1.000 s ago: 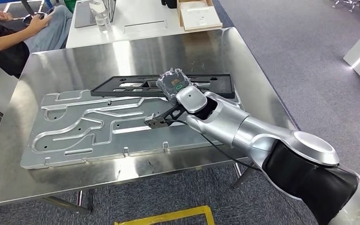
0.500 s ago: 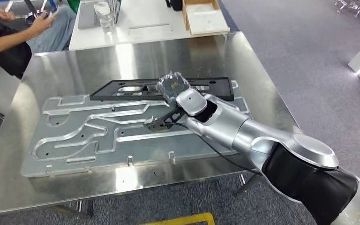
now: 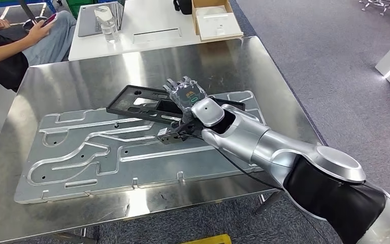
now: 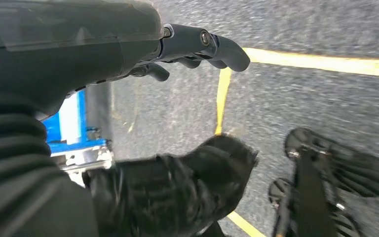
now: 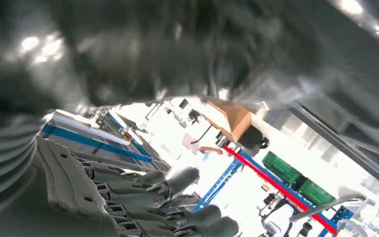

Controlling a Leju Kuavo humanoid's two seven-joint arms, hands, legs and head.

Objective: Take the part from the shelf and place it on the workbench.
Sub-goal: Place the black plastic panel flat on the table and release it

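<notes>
The part, a long flat black frame (image 3: 137, 104), lies askew on a grooved aluminium plate (image 3: 106, 152) that covers much of the steel workbench (image 3: 81, 76). My right arm reaches across the bench, and my right hand (image 3: 185, 94) sits over the frame's right half, palm down, hiding that stretch. Its fingers (image 5: 153, 197) are stretched out and apart in the right wrist view, with the room showing past them. My left hand (image 4: 197, 44) hangs above the grey floor, fingers loosely bent, holding nothing.
A seated person (image 3: 10, 46) holds a phone at the bench's far left corner. Beyond the bench a white table carries a bottle (image 3: 104, 23), a laptop and a cardboard box (image 3: 216, 18). Yellow tape (image 4: 222, 98) marks the floor.
The black frame has swung from parallel with the plate's far edge to a slant. My right hand's fingers, curled before, now stretch out. The camera has shifted slightly.
</notes>
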